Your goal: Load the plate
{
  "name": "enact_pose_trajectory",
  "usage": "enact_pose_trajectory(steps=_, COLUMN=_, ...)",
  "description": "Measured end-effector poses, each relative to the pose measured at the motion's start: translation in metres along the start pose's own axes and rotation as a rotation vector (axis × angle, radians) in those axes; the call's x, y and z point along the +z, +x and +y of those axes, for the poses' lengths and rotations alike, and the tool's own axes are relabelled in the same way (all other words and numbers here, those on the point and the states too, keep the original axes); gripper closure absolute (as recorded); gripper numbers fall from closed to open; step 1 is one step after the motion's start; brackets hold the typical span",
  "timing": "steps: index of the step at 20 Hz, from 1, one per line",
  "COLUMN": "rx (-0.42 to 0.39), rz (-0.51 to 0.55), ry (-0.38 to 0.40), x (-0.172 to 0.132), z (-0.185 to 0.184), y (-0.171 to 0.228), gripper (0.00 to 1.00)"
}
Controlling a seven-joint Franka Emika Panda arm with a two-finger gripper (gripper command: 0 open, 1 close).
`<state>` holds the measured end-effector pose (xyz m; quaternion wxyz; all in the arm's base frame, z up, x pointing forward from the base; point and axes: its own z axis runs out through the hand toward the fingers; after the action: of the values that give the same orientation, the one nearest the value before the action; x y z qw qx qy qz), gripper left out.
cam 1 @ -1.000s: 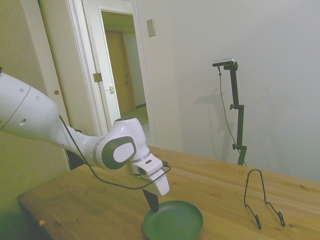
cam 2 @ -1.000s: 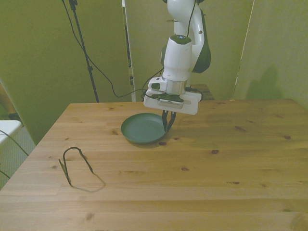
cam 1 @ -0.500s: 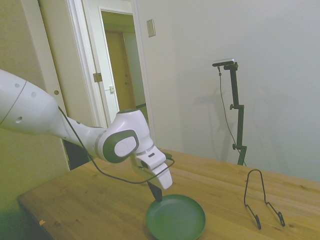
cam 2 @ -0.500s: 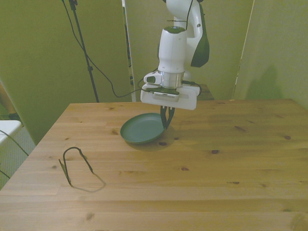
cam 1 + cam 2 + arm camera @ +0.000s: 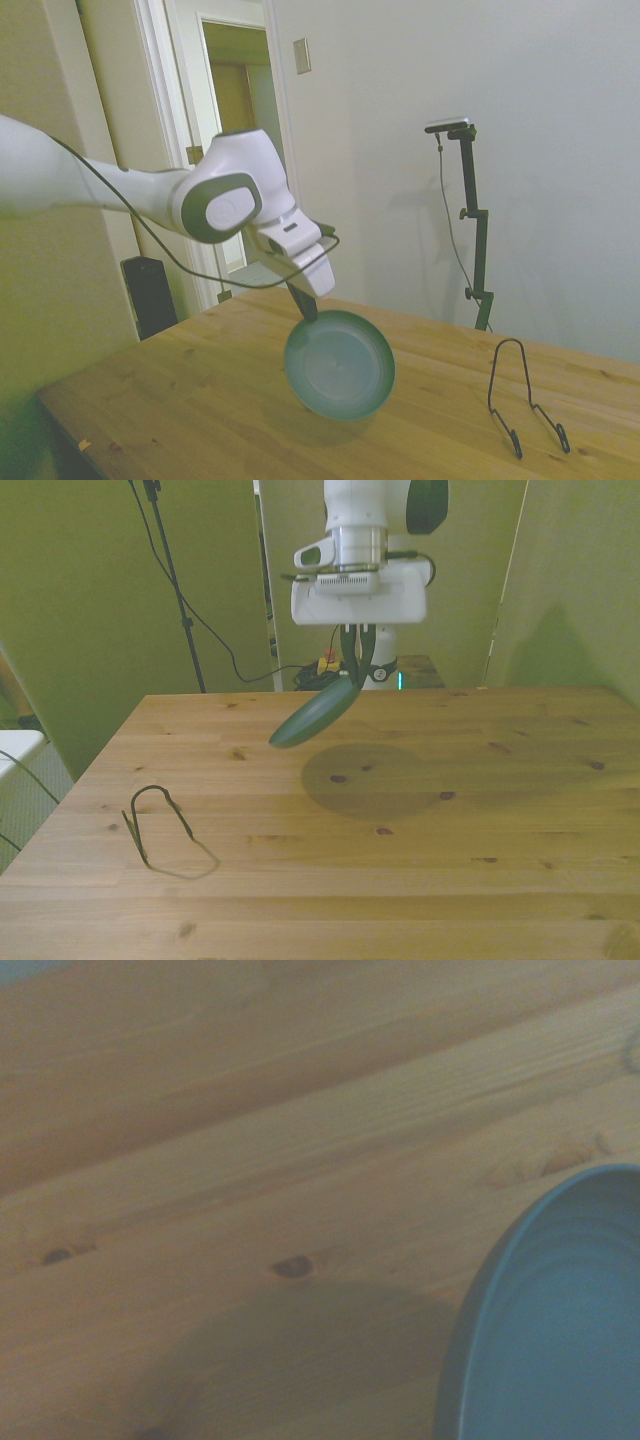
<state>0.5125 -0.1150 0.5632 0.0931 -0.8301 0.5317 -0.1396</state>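
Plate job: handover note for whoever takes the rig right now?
End effector: shut on the plate's rim, above the table.
Plate: held in the air, clear of the wood, tilted steeply with its upper face toward the side camera.
Wire stand: empty, near the table edge at the front view's left.
Done: plate gripped and off the table.
Left: carry it to the stand, seat it, release.

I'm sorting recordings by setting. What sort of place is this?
Probably an indoor lab or office room set up for robot tests: a wooden table, a white arm holding a dark-green plate in the air, and an open doorway behind.
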Motion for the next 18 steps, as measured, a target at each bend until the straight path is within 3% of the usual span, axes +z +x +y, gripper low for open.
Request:
enact_pose_trajectory(steps=3, rx=0.002, rz=-0.002, ry=0.030, x=-0.026, z=-0.001, y=0.006, gripper=1.00)
enact_pose_trajectory(steps=9, rx=0.020, rz=0.014, ry=0.054, x=-0.030, z=0.004, y=0.017, gripper=1.00)
enact_pose_trajectory(steps=18, rx=0.190, rz=0.147, ry=0.180, x=-0.047, z=0.066, y=0.099, gripper=1.00)
